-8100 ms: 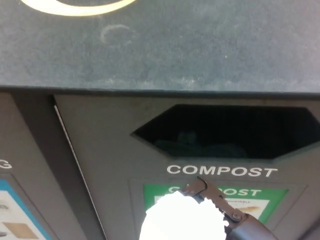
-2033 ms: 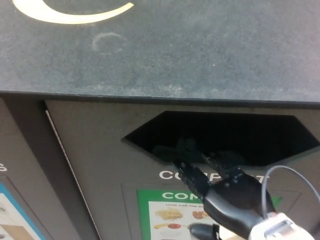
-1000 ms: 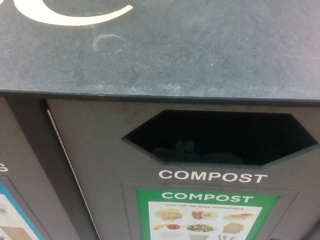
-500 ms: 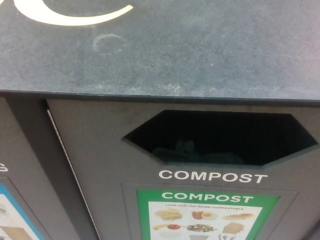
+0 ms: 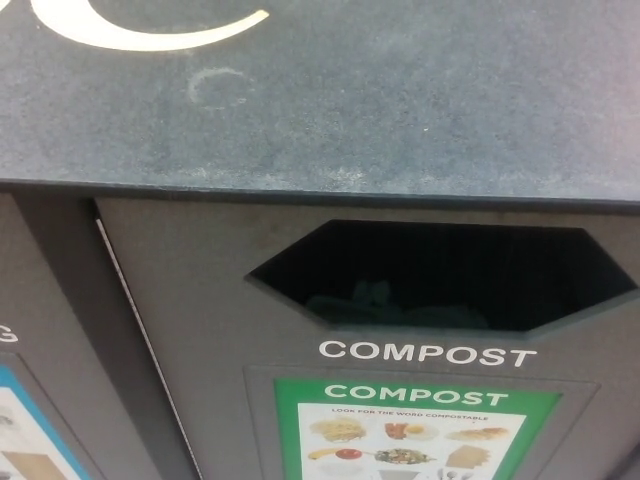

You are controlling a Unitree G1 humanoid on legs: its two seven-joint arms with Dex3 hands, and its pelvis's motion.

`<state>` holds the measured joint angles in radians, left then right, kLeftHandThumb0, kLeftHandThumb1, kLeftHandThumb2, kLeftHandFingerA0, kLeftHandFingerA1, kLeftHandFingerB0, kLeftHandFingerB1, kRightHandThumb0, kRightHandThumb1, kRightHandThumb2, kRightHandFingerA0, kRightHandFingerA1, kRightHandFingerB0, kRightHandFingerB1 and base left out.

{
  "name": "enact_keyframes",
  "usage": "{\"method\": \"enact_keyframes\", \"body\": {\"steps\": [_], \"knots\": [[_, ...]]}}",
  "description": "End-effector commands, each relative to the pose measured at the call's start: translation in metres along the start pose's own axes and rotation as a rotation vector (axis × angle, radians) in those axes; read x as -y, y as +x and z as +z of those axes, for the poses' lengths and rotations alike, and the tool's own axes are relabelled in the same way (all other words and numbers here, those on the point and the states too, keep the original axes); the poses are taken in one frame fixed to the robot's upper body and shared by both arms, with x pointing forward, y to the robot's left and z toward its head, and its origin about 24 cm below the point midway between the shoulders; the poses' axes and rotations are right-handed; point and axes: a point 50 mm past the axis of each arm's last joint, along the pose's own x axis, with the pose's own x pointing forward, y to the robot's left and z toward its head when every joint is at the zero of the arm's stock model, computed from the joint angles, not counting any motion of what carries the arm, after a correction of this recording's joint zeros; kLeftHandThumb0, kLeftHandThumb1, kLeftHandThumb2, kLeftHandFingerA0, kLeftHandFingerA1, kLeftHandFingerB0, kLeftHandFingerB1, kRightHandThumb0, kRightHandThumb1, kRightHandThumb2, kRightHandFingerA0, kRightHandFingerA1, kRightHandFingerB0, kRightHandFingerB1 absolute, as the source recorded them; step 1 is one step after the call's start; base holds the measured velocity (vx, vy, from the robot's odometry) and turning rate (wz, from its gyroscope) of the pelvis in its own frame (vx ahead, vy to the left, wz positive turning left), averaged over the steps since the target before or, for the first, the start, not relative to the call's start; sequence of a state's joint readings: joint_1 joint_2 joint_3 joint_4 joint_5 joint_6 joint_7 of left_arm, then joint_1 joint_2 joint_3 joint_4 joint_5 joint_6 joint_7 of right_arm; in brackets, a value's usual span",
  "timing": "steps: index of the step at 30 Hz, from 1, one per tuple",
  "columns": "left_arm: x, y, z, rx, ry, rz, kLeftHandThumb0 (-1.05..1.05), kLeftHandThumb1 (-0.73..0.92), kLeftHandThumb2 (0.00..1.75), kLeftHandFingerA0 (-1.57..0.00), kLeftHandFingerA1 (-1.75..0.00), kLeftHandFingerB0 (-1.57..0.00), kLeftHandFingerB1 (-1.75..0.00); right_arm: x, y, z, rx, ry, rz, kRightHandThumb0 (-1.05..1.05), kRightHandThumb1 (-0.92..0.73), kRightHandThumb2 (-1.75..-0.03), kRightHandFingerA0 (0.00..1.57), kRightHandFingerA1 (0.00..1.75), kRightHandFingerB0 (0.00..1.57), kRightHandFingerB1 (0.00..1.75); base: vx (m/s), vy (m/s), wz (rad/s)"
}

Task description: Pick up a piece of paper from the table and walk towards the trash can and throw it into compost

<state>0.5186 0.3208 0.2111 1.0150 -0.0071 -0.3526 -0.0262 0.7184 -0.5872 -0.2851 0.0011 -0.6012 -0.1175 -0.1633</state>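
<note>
The dark grey trash can (image 5: pixel 200 300) fills the head view. Its hexagonal compost opening (image 5: pixel 440 275) gapes black at centre right, with dim dark contents low inside. The word COMPOST (image 5: pixel 427 354) is printed in white under the opening. Below it sits a green compost label (image 5: pixel 415 430) with food pictures. No paper shows anywhere, and neither of my hands is in the picture.
The can's flat speckled top (image 5: pixel 330 90) spans the upper half, with a pale curved logo (image 5: pixel 140 25) at its far left. A neighbouring bin panel with a blue label (image 5: pixel 25 430) stands at the lower left, past a vertical seam (image 5: pixel 140 330).
Eight seconds ago my right hand held white paper below the opening; two seconds ago the hand was at the opening without paper. Since then it has left the view.
</note>
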Motion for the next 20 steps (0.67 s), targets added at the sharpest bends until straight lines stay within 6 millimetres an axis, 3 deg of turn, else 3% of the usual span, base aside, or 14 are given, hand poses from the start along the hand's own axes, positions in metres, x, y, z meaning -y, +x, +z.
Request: {"method": "enact_keyframes", "body": {"steps": [1, 2, 6, 7, 10, 11, 14, 15, 18, 19, 20], "knots": [[-0.018, 0.0, 0.005, 0.053, 0.024, 0.028, -0.06, 0.56, 1.08, -0.97, -1.0, -0.87, -0.92, -0.039, -0.012, -0.062, -0.329, 0.657, -0.06, -0.1, -0.5, -1.25, 0.92, 1.52, 0.92, 1.34, 0.0, 0.0, 0.0], [-0.018, 0.0, 0.005, 0.05, 0.025, 0.031, -0.04, 0.65, 0.87, -0.94, -1.01, -0.87, -0.89, -0.043, -0.012, -0.066, -0.36, 0.662, -0.052, -0.16, -0.53, -1.11, 0.96, 1.48, 0.98, 1.27, 0.0, 0.0, 0.0], [-0.019, 0.0, 0.004, 0.044, 0.027, 0.035, -0.04, 0.65, 0.87, -0.94, -1.01, -0.87, -0.89, -0.05, -0.012, -0.073, -0.404, 0.672, -0.041, -0.16, -0.53, -1.11, 0.96, 1.48, 0.98, 1.27, 0.0, 0.0, 0.0], [-0.019, 0.0, 0.005, 0.045, 0.041, 0.034, -0.06, 0.64, 0.87, -0.95, -1.0, -0.88, -0.9, -0.052, -0.013, -0.075, -0.419, 0.668, -0.026, -0.19, -0.53, -1.03, 0.86, 1.49, 0.95, 1.28, 0.0, 0.0, 0.0], [-0.02, 0.0, 0.005, 0.047, 0.061, 0.033, -0.06, 0.64, 0.87, -0.95, -1.0, -0.88, -0.9, -0.055, -0.014, -0.08, -0.439, 0.665, -0.006, -0.19, -0.53, -1.03, 0.86, 1.49, 0.95, 1.28, 0.0, 0.0, 0.0], [-0.02, -0.001, 0.004, 0.044, 0.042, 0.033, -0.02, 0.53, 1.1, -0.99, -1.01, -0.9, -0.94, -0.057, -0.014, -0.082, -0.453, 0.658, 0.002, -0.23, -0.49, -0.99, 0.82, 1.45, 0.95, 1.25, 0.0, 0.0, 0.0], [-0.02, -0.002, 0.003, 0.04, 0.013, 0.033, -0.02, 0.53, 1.1, -0.99, -1.01, -0.9, -0.94, -0.06, -0.014, -0.087, -0.471, 0.653, 0.013, -0.23, -0.49, -0.99, 0.82, 1.45, 0.95, 1.25, 0.0, 0.0, 0.0], [-0.02, -0.002, 0.003, 0.034, 0.003, 0.037, -0.05, 0.67, 0.84, -0.94, -1.03, -0.88, -0.92, -0.06, -0.016, -0.088, -0.475, 0.648, 0.022, -0.25, -0.56, -0.81, 0.86, 1.35, 0.93, 1.09, 0.0, 0.0, 0.0], [-0.021, -0.002, 0.002, 0.027, -0.013, 0.042, -0.05, 0.67, 0.84, -0.94, -1.03, -0.88, -0.92, -0.061, -0.018, -0.089, -0.478, 0.645, 0.034, -0.25, -0.56, -0.81, 0.86, 1.35, 0.93, 1.09, 0.0, 0.0, 0.0], [-0.022, -0.003, 0.002, 0.028, -0.002, 0.041, -0.05, 0.68, 0.81, -0.94, -1.02, -0.86, -0.91, -0.06, -0.021, -0.091, -0.481, 0.619, 0.049, -0.29, -0.63, -0.73, 0.84, 1.34, 0.93, 0.97, 0.0, 0.0, 0.0], [-0.022, -0.003, 0.002, 0.028, -0.002, 0.041, -0.05, 0.68, 0.81, -0.94, -1.02, -0.86, -0.91, -0.06, -0.021, -0.091, -0.481, 0.619, 0.049, -0.29, -0.63, -0.73, 0.84, 1.34, 0.93, 0.97, 0.0, 0.0, 0.0]]}}
